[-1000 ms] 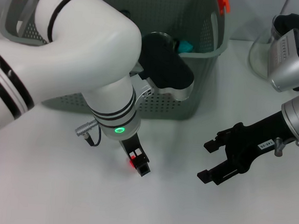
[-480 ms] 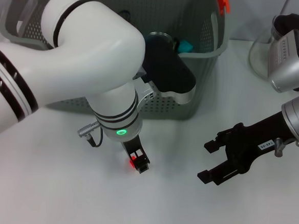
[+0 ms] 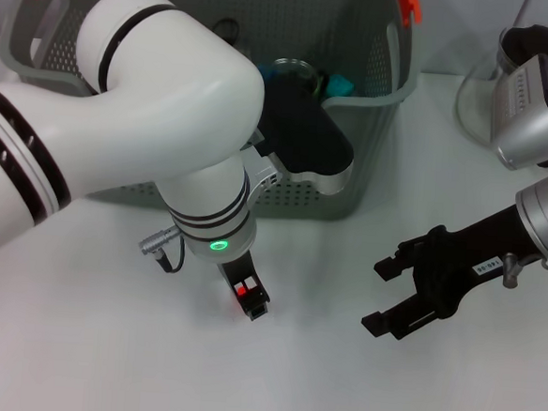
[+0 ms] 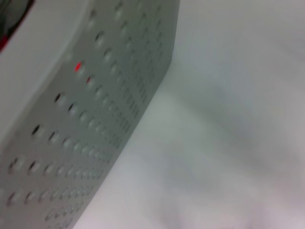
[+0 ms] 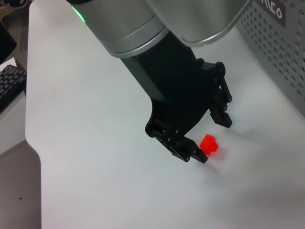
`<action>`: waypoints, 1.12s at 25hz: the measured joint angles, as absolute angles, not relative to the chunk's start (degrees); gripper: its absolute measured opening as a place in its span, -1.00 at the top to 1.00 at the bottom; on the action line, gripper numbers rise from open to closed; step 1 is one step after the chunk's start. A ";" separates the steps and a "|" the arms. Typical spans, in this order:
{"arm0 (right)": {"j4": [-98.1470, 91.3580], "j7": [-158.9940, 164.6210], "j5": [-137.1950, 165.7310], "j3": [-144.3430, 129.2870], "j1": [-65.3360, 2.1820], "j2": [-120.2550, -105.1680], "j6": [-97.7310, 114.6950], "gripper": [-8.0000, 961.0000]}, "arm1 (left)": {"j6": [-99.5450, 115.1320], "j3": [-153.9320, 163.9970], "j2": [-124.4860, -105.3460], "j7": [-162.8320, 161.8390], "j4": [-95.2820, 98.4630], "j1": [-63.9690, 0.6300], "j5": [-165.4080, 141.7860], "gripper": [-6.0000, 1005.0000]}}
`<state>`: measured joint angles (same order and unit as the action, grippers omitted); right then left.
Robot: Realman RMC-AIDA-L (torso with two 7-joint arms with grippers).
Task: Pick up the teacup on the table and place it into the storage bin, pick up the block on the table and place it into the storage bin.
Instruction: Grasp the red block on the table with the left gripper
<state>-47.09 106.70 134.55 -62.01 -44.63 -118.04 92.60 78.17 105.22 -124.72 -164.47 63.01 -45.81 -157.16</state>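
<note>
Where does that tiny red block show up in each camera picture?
Head view: the red block lies on the white table, between the left gripper's open fingers, in front of the storage bin.
Left wrist view: not visible.
Right wrist view: low and right of centre.
Shared landmark: the bin's perforated wall.

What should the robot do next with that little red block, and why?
Probably shut the left tool on the red block. The tool is open and low over the white table, with the block between its fingers. The right tool waits open, off to the side.
</note>
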 joint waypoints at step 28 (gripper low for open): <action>-47.04 106.81 134.56 -62.05 -44.47 -118.12 92.64 -0.92 | 78.16 106.50 -124.81 -164.83 62.86 -46.35 -156.97 -0.08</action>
<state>-47.04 106.81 134.56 -62.05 -44.47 -118.12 92.64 78.16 106.50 -124.81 -164.83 62.86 -46.35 -156.97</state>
